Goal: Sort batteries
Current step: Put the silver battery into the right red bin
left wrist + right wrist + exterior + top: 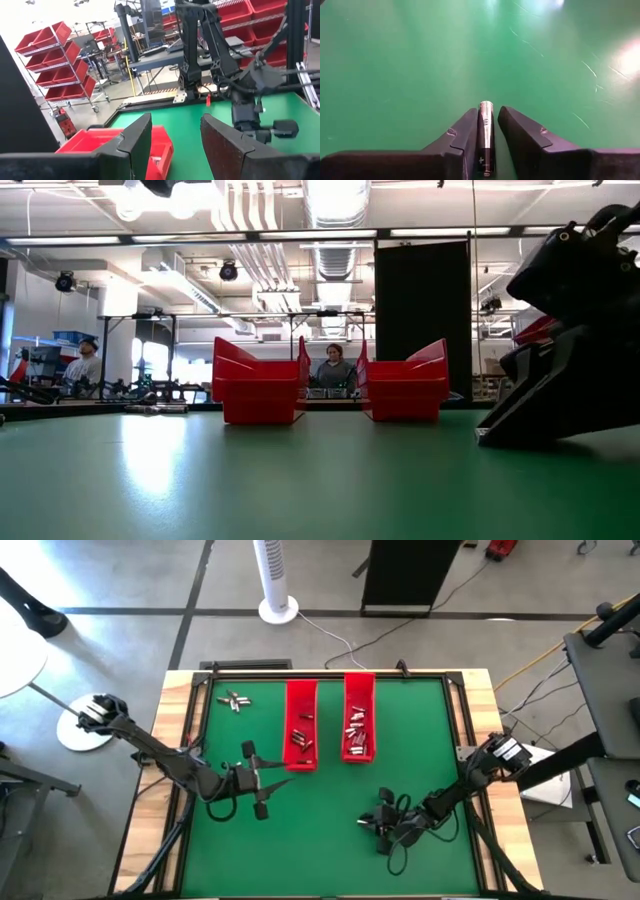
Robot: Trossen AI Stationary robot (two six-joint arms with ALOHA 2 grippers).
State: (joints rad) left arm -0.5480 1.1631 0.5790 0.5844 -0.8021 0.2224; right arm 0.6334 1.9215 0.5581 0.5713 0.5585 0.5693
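From above we see a green table point(330, 840). At its far left lie a few loose batteries point(235, 700). The left claw point(262, 780) hovers near the left red tray point(300, 700), fingers apart and empty. A second red tray point(359, 690) sits beside it. The right claw point(487, 132), low near the table's front right, has one battery point(485, 130) between its fingers; we cannot tell whether it is clamped.

Bright overhead ceiling lights point(330, 200) cast pale glare on the green table mat point(395, 60); nearby gripper parts blur.
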